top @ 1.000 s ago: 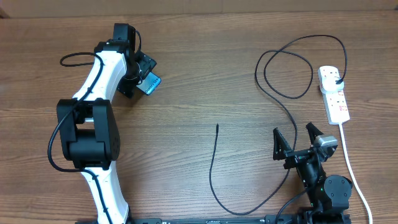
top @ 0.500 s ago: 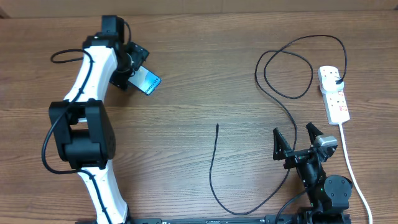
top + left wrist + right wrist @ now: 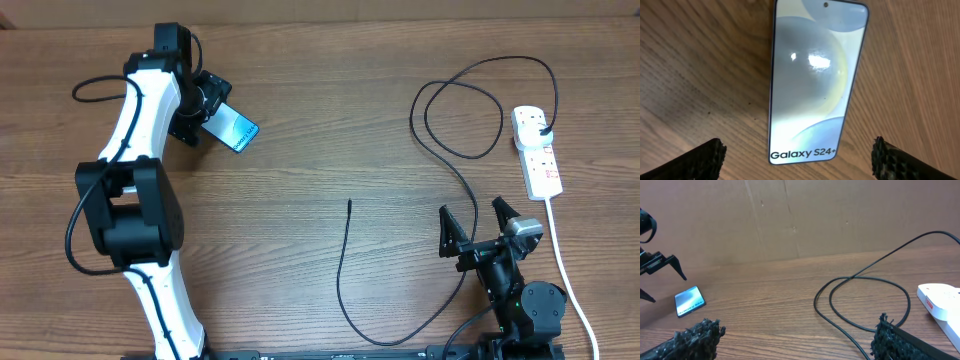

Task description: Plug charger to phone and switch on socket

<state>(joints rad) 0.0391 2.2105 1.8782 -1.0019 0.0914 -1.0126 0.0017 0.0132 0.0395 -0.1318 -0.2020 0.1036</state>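
Brown wood-grain tabletop (image 3: 330, 100), cardboard wall behind in the right wrist view. The left gripper (image 3: 204, 110) has its jaws spread wide and holds nothing. The phone (image 3: 815, 85) lies flat and face-up just ahead of it, with its "Galaxy" end nearest, centred in the gap and touching neither finger. Judged a line-up for taking the phone by its long edges. The right gripper (image 3: 475, 225) is also fully spread and empty, held well above the table. The charger (image 3: 340, 270) runs beneath this gripper, and its connector tip (image 3: 349, 203) lies farther left and slightly ahead, well apart. The phone is far off to the left of that. The socket (image 3: 538, 160) sits ahead and to the right of this gripper, with the black plug (image 3: 541, 126) already seated at its far end, so the cable loops slack between the two. The white cord (image 3: 565, 270) trails back past the gripper's right side. I cannot tell the switch state. Phone and tip are not yet joined.
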